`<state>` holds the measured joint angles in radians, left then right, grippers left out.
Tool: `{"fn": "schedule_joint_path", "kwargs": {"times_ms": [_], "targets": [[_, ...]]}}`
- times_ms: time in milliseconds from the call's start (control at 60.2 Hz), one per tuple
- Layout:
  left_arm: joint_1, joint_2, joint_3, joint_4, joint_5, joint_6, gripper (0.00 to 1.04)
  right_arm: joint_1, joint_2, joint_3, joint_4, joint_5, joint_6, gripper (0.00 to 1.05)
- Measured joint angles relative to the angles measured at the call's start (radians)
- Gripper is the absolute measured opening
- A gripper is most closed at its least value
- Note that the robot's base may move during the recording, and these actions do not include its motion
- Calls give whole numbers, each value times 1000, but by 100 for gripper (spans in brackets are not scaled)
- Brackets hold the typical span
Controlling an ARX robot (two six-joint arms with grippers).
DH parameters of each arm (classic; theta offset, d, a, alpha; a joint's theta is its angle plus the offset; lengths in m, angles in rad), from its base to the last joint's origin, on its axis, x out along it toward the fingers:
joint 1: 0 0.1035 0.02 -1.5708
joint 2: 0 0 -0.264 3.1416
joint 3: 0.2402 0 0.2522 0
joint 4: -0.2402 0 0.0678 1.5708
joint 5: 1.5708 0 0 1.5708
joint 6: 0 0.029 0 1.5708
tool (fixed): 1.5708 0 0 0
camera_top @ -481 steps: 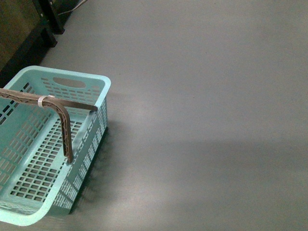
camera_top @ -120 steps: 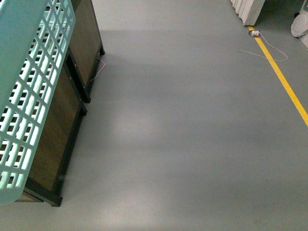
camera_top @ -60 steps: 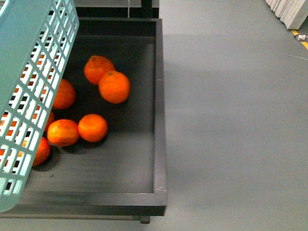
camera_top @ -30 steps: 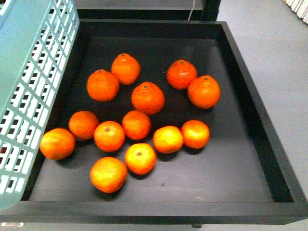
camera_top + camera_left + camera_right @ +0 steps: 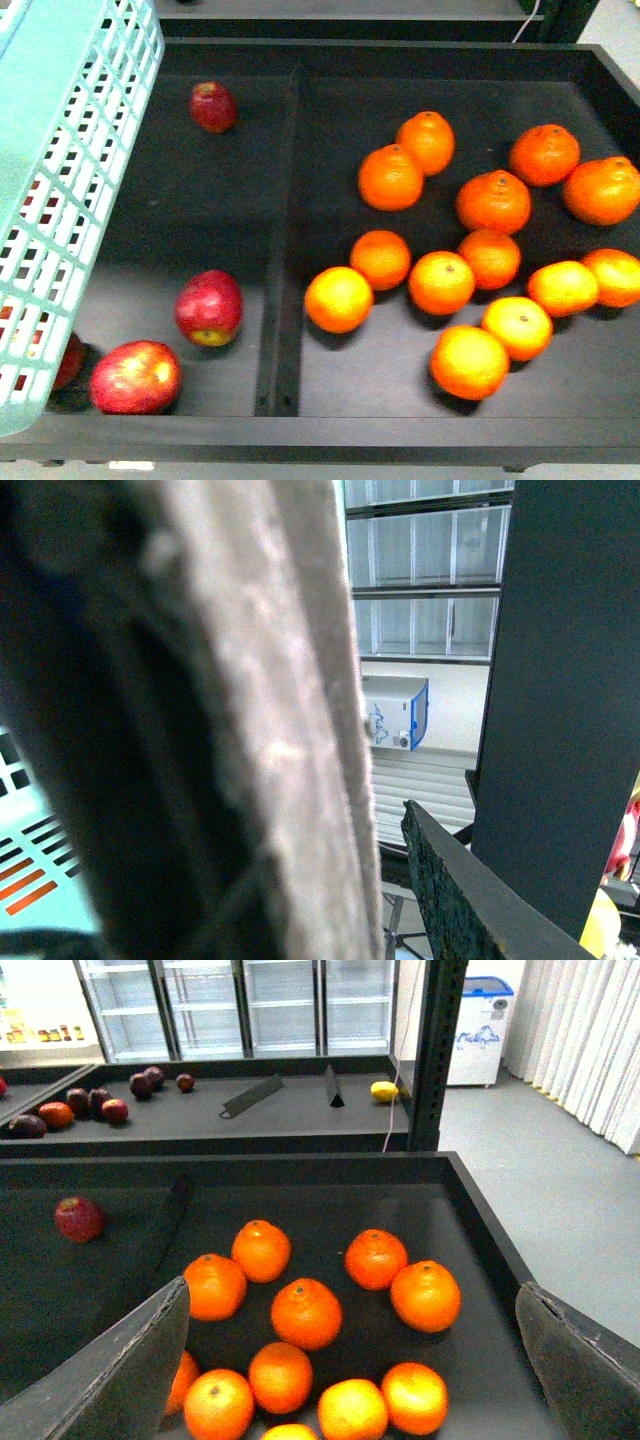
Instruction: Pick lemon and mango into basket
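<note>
The teal basket (image 5: 60, 190) hangs tilted at the left edge of the front view, its lattice wall over the tray's left end. My left gripper (image 5: 370, 880) is shut on the basket's brown handle (image 5: 250, 720), which fills the left wrist view; one dark finger (image 5: 470, 900) shows beside it. My right gripper (image 5: 351, 1288) is open above several oranges (image 5: 306, 1312), nothing between its fingers. A small yellow fruit, the lemon (image 5: 383, 1091) by its look, lies on a farther shelf beside a black post. The mango is out of view.
A black tray (image 5: 300, 435) has a divider (image 5: 285, 230): red apples (image 5: 208, 307) to its left, several oranges (image 5: 440, 282) to its right. The farther shelf (image 5: 200, 1120) holds dark red fruit (image 5: 100, 1108). A black upright (image 5: 440, 1050) stands beside grey floor (image 5: 560, 1190).
The front view has swung from bare floor to the orange tray and on leftwards; the oranges now sit to the right and the apple compartment shows. The basket stays at the left edge.
</note>
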<state>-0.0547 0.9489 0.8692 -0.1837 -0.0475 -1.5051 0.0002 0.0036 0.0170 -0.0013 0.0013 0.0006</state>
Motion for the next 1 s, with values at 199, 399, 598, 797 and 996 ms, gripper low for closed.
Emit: {"fn": "schedule_joint_path", "kwargs": {"times_ms": [199,399,598,797,996], "targets": [[0,0,0,0,-2,0,26,0,0,0,0,1,0,96],[0,0,0,0,-1,0,26,0,-1,0,0,0,0,96],[0,0,0,0,-2,0,26,0,0,0,0,-1,0,96],[1,0,0,0,-3,1,26,0,0,0,0,0,0,96],[1,0,0,0,-2,0,26,0,0,0,1,0,0,96]]}}
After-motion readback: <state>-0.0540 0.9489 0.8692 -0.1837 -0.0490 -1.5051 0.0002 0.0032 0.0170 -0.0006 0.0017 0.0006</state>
